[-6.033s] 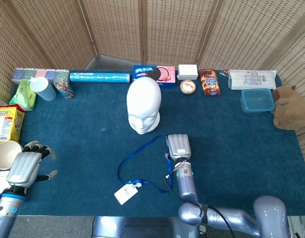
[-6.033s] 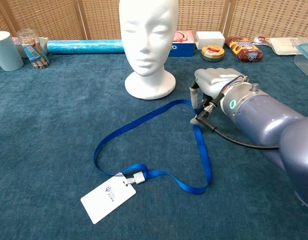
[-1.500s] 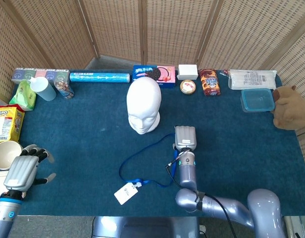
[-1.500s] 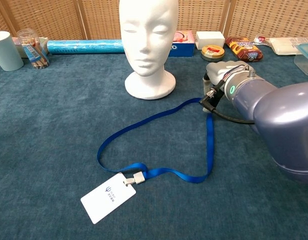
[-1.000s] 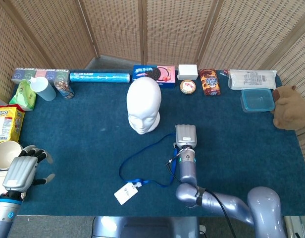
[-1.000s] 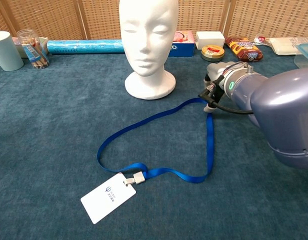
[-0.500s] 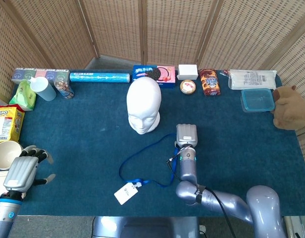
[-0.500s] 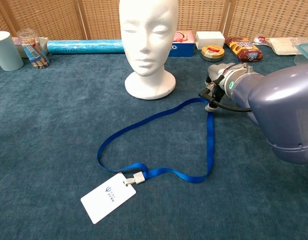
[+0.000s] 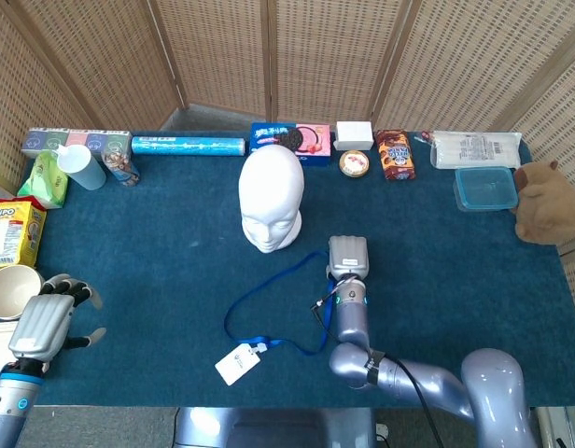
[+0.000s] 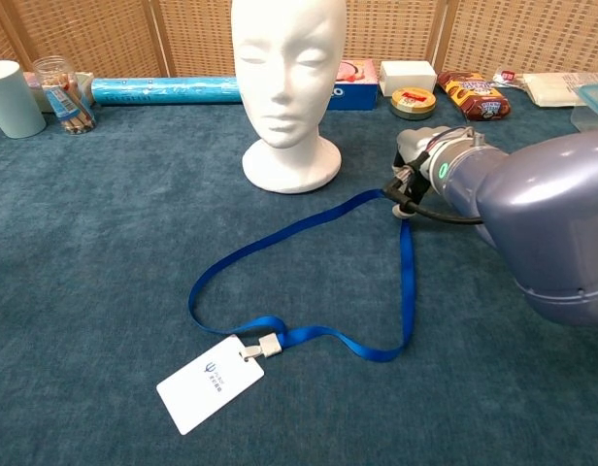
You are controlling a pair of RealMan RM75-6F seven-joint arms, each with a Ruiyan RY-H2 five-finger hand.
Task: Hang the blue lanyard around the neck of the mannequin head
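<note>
Right hand (image 9: pixel 348 259) down at mid-counter, seemingly pinching the top bend of the blue lanyard (image 10: pixel 309 282), likely to lift its loop over the mannequin head (image 10: pixel 284 78) just beyond. Badge end trailing toward the near edge. Left hand (image 9: pixel 47 322) empty, fingers spread, at the near-left corner.

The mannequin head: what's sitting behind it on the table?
Behind the mannequin head, by the screen, a blue cookie box shows in the head view. In the chest view the head covers most of it; only its right end shows. Whatever sits directly against the head's back is hidden.
</note>
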